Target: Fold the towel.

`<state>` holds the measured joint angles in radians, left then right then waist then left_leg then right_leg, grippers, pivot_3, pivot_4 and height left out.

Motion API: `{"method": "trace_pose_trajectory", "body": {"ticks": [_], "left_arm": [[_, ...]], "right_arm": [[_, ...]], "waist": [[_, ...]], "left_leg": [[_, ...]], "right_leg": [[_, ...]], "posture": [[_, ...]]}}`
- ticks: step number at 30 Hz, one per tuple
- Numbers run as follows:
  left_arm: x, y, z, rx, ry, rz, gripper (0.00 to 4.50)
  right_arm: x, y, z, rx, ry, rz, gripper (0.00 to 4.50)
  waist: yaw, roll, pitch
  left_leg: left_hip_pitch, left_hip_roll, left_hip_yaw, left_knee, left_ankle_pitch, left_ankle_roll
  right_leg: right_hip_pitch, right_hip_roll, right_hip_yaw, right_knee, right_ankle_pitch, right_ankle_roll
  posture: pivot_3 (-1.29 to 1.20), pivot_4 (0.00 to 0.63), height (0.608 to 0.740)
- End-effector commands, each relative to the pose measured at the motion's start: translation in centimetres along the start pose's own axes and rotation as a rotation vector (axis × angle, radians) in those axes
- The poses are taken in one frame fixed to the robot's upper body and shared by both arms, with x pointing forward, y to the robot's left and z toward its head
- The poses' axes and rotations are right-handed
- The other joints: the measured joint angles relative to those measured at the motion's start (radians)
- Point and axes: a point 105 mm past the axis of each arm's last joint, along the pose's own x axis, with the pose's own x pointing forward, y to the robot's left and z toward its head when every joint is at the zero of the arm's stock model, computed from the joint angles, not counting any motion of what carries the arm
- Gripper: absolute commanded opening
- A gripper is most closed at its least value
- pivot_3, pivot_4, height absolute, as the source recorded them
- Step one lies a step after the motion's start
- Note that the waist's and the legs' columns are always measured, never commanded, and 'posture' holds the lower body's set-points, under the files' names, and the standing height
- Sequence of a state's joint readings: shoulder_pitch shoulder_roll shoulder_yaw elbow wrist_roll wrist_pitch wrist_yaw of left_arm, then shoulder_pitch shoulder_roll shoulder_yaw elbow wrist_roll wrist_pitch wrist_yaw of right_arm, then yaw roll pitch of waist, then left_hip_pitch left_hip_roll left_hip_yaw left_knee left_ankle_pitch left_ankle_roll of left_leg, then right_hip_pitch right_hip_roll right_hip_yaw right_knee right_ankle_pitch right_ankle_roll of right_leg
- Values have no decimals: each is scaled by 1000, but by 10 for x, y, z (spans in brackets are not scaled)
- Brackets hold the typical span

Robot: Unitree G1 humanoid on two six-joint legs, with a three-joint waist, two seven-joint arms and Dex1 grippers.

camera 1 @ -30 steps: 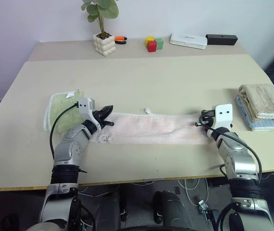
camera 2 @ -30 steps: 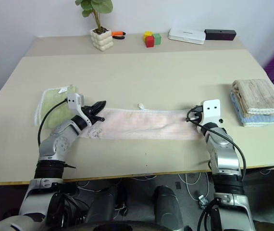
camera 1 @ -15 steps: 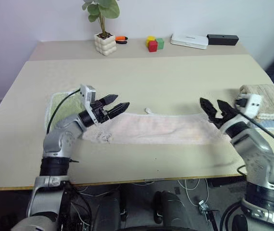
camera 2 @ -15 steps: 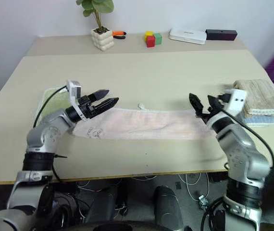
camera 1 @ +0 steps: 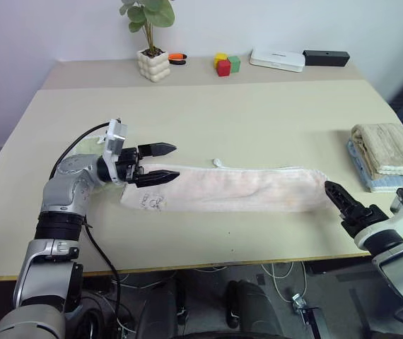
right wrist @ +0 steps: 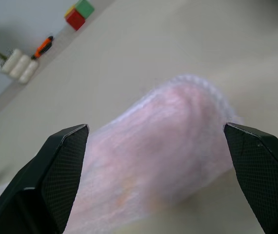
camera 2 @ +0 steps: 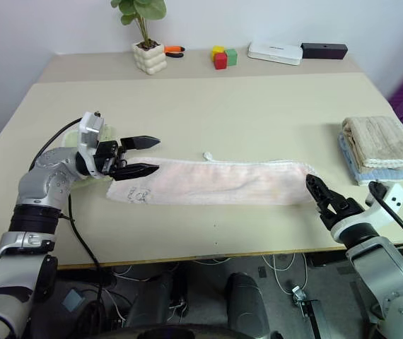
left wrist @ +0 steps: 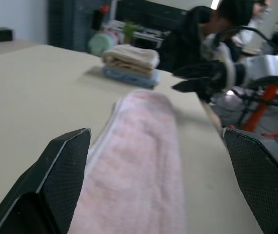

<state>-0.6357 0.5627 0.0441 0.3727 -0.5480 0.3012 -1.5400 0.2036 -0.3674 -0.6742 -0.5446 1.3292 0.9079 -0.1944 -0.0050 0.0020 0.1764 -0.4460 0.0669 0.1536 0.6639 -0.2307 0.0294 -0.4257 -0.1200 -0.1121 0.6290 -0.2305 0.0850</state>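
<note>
Here, the pale pink towel (camera 1: 226,189) lies as a long narrow strip across the middle of the beige table (camera 1: 208,120), apparently doubled lengthwise already, with its small white loop (camera 1: 217,162) poking out along the far edge and a dark embroidered motif (camera 1: 151,203) near its left end; the left gripper (camera 1: 165,162) hovers just above that left end at centre-left of the frame, fingers spread wide and pointing along the strip, holding nothing; the right gripper (camera 1: 339,197) sits low at lower right, just off the towel's rounded right end, its jaws likewise parted and empty in the wrist view, though its fingertips look close together from the head camera; both pincers stand clear of the cloth, likely so the strip can settle flat before an end-to-end fold. A light green cloth (camera 2: 71,141) peeks out behind the left arm; a beige folded towel (camera 1: 387,149) rests on a blue one at the right edge, well apart, probably finished work; a potted plant (camera 1: 150,39) and coloured blocks (camera 1: 225,64) line the back.
</note>
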Motion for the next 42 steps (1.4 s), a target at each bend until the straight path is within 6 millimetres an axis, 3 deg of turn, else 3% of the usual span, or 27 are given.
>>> {"method": "trace_pose_trajectory", "body": {"ticks": [1, 14, 17, 23, 25, 32, 35, 42], "left_arm": [[1, 1, 10, 51, 18, -31, 4464], [-6, -4, 16, 81, 16, 14, 4464], [-8, -8, 17, 91, 19, 35, 4500], [-11, -11, 17, 92, 23, 66, 4500], [-12, -11, 16, 92, 22, 77, 4500], [-11, -9, 15, 86, 12, 84, 4500], [-10, -7, 13, 86, 12, 83, 4500], [-8, -2, 12, 93, 7, 81, 4500]], "right_arm": [[0, -2, -2, 59, 4, -9, 4500], [33, -10, -8, 251, 12, -59, 4500], [44, -6, -8, 278, 6, -45, 3679], [56, -6, -8, 285, -10, -62, 821], [59, -6, -4, 258, -29, -73, 79], [52, -12, 23, 22, -83, -108, 79], [47, -8, 34, -172, -86, -95, 79], [47, 28, 40, -619, -99, 26, 79]], "waist": [[2, 0, 0], [-9, -1, 0], [-10, -1, 0], [-7, -1, 0], [-8, -1, 0], [-6, 0, 0], [-6, 0, 1], [-7, 0, 1]], "left_leg": [[-1, 0, 0, 0, 0, 0], [-1, 0, 0, 0, 0, 0], [0, 0, 0, 0, 0, 0], [-1, 0, 0, 0, 0, 0], [-1, 0, 0, 0, 0, 0], [-1, 0, 1, 0, 0, 1], [-1, 0, 1, 0, 0, 1], [-1, 0, 1, 0, 0, 1]], "right_leg": [[0, 0, 0, 0, 0, 0], [0, 0, 0, 0, 0, 0], [0, 0, 1, 0, 0, 0], [-1, 0, 1, 0, 0, 0], [0, 0, 1, 0, 0, 0], [-1, 0, 1, 0, 0, 1], [-1, 0, 1, 0, 0, 1], [-1, 0, 1, 0, 0, 1]], "posture": [[0, 150, 740], [0, 150, 740], [0, 150, 740], [0, 150, 740], [0, 150, 740], [0, 150, 740], [0, 150, 740], [0, 150, 740]]}}
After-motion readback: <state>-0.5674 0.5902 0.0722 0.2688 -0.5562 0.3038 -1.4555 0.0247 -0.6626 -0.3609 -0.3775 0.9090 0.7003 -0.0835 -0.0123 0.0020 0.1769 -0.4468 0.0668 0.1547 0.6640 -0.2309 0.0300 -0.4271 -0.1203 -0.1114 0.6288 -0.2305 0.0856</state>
